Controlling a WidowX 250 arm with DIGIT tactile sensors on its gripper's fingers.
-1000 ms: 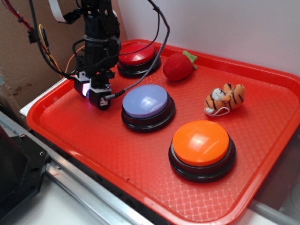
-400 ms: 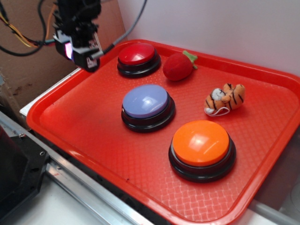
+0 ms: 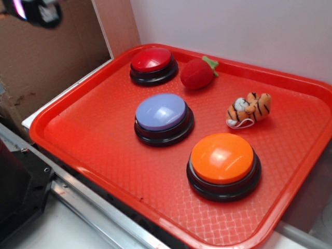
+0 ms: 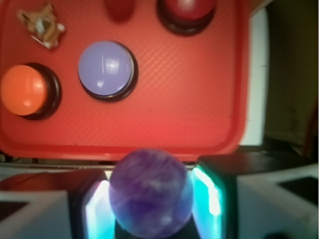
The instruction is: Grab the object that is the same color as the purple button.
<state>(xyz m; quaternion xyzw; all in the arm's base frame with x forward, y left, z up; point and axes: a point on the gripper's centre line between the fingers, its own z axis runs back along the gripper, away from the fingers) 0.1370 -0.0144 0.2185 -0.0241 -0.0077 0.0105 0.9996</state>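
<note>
In the wrist view a dark-purple marbled glossy ball (image 4: 151, 191) sits between my two lit fingers (image 4: 97, 211), held well above the tray. My gripper (image 3: 36, 10) shows only at the top left corner of the exterior view, high and off the tray's left side. The purple button (image 3: 161, 113), a pale lavender dome on a black base, stands mid-tray; it also shows in the wrist view (image 4: 106, 68). The ball cannot be made out in the exterior view.
On the red tray (image 3: 98, 150) stand a red-domed button (image 3: 152, 62) at the back, an orange-domed button (image 3: 223, 160) at the front right, a red plush strawberry (image 3: 198, 72) and a striped tiger toy (image 3: 249, 110). A cardboard wall (image 3: 57, 67) stands left.
My gripper has risen from the tray's back left, beside the red button, and moved up and left, almost out of the exterior view, with the ball in it.
</note>
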